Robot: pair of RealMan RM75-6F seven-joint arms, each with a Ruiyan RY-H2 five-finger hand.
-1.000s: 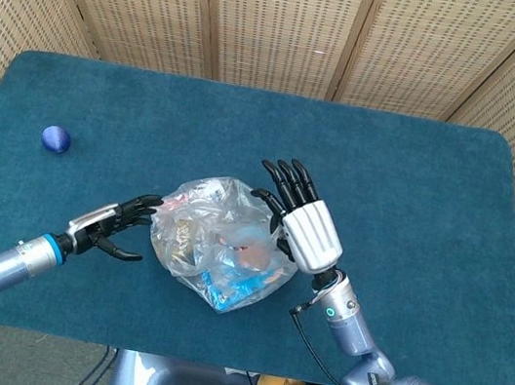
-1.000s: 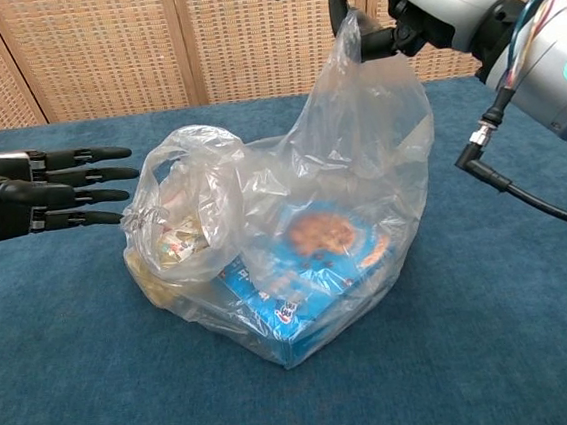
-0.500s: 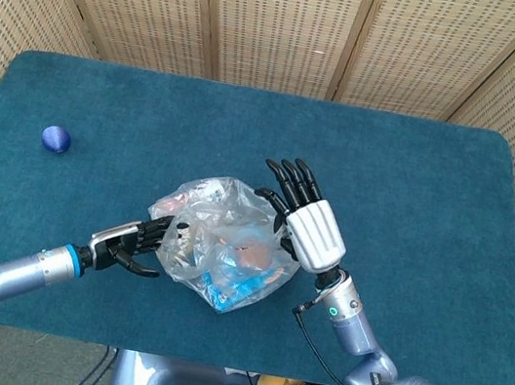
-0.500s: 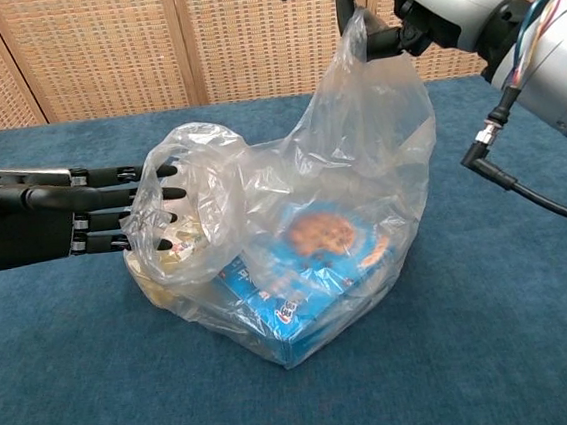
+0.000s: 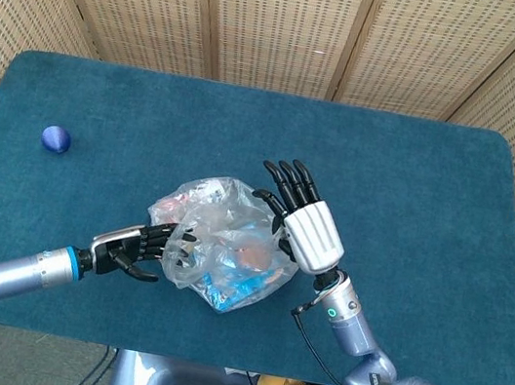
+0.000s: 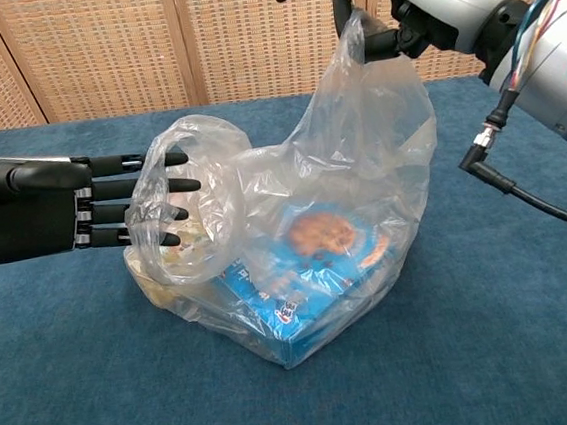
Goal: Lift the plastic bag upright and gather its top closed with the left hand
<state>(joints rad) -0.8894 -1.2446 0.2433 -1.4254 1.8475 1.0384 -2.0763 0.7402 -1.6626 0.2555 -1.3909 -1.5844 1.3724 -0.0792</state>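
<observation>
The right hand (image 6: 414, 4) is cropped by the chest view's top edge; crinkled plastic bag (image 6: 294, 221) blurs the left hand's fingertips (image 6: 167, 199).

Both arms were silver-grey. The left hand (image 6: 22, 206) was black with a blue wrist ring; the right hand (image 5: 306, 228) wore a white back plate, black fingers and a black cable (image 6: 523, 194).

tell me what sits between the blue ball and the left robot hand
Only bare blue table cloth. The head view shows the blue ball far off at the left edge, with nothing between it and the left robot hand reaching into the plastic bag.
</observation>
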